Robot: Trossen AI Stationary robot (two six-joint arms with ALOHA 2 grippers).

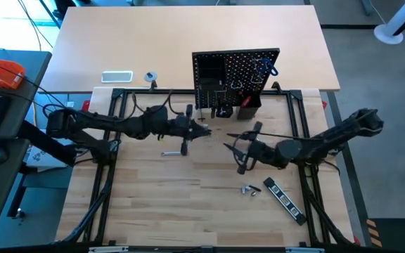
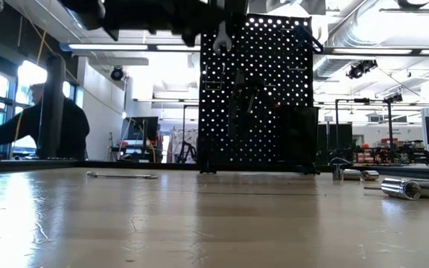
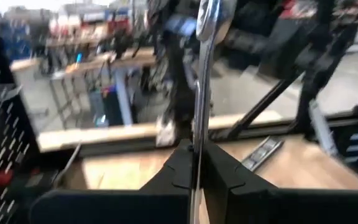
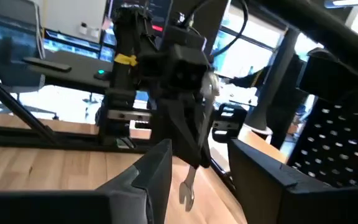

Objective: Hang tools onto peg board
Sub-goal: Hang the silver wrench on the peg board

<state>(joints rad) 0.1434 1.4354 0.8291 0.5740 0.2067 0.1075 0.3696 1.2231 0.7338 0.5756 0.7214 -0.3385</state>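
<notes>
a silver wrench (image 3: 202, 81) is clamped between the closed jaws of the left gripper (image 1: 200, 130) and is held above the bench, just in front of the peg board (image 1: 236, 77) at the far edge, presumably so that it can be carried to a hook. its long axis runs up and down, crosswise to the fingers, open end at the bottom. the right gripper (image 4: 197, 168) is held nearby with jaws apart and empty, apparently released after a handover.

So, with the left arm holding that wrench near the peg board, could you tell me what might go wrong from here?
1. The left gripper pinches the silver wrench only at one end, so it may swivel and miss a hook.
2. The open right gripper sits close to it; the arms could bump.
3. The peg board stands free and might tip if pushed.
</notes>
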